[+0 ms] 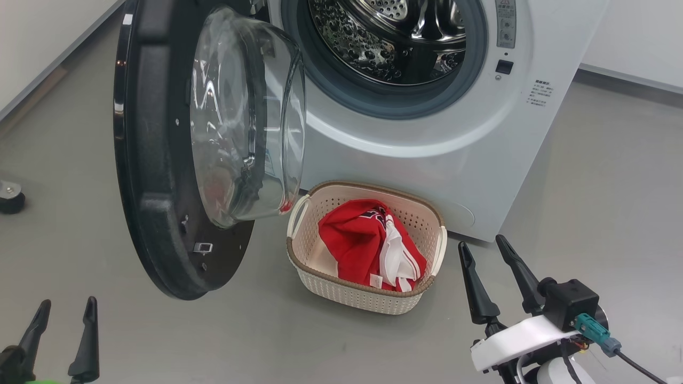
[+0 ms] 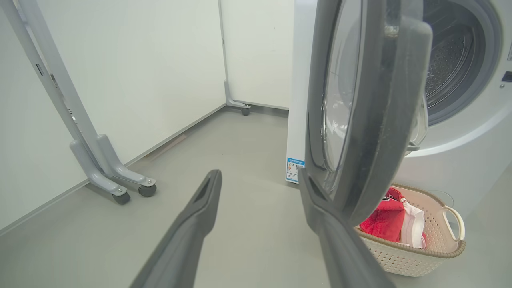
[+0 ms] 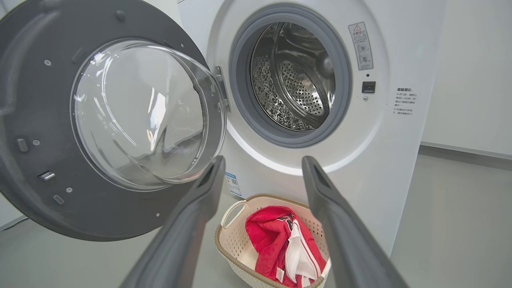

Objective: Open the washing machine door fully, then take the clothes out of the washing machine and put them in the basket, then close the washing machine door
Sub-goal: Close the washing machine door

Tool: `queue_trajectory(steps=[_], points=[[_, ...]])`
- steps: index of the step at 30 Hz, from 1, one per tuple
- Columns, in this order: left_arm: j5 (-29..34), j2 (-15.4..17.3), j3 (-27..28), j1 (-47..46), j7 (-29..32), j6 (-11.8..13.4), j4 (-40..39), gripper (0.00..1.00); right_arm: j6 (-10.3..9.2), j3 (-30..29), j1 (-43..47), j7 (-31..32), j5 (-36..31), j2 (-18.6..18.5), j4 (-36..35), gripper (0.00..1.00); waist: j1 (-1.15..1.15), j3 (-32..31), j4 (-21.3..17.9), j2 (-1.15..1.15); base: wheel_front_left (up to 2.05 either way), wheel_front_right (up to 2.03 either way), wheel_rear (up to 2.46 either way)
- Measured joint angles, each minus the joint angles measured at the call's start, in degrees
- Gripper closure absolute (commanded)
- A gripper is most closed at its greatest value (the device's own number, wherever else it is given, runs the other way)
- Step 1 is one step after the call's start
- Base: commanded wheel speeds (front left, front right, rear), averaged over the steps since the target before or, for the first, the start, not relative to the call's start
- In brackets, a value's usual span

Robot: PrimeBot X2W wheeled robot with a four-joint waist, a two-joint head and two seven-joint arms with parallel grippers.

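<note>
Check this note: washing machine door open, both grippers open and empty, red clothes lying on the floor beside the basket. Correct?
One slip: the clothes lie inside the basket, not on the floor beside it, as the right wrist view shows. The washing machine door is open, and the left gripper and right gripper are open and empty.

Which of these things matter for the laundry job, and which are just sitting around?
For the job: washing machine, door, red clothes, basket.
Just lying about: grey wheeled stand, small black wheel on the floor.
</note>
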Motion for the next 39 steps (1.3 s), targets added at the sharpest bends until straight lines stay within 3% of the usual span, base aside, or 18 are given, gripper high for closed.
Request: queue_trajectory(steps=[32, 33, 34, 35, 39], points=[[0.85, -0.71, -0.11, -2.25, -0.52, 0.00, 1.23, 0.00, 0.05, -0.53, 0.10, 0.00, 0.00, 0.25, -0.22, 0.00, 0.00, 0.46, 0.02, 0.00, 0.00, 0.00, 0.00], [0.86, -0.70, -0.15, -2.32, -0.52, 0.00, 1.18, 0.35, 0.05, -0.54, 0.10, 0.00, 0.00, 0.25, -0.22, 0.00, 0.00, 0.49, 0.02, 0.00, 0.00, 0.00, 0.00], [0.86, -0.70, -0.23, -2.35, -0.52, 0.00, 1.15, 0.78, 0.05, -0.54, 0.10, 0.00, 0.00, 0.26, -0.22, 0.00, 0.00, 0.53, 0.02, 0.00, 0.00, 0.00, 0.00], [0.85, -0.69, -0.37, -2.35, -0.52, 0.00, 1.14, 1.00, 0.05, -0.55, 0.11, 0.00, 0.00, 0.26, -0.23, 0.00, 0.00, 0.57, 0.01, 0.00, 0.00, 0.00, 0.00], [0.81, -0.59, -1.78, -2.38, -0.53, 0.00, 0.13, 1.00, 0.07, -0.58, 0.12, -0.01, -0.01, 0.29, -0.27, 0.00, 0.00, 0.72, -0.02, 0.00, 0.00, 0.00, 0.00]])
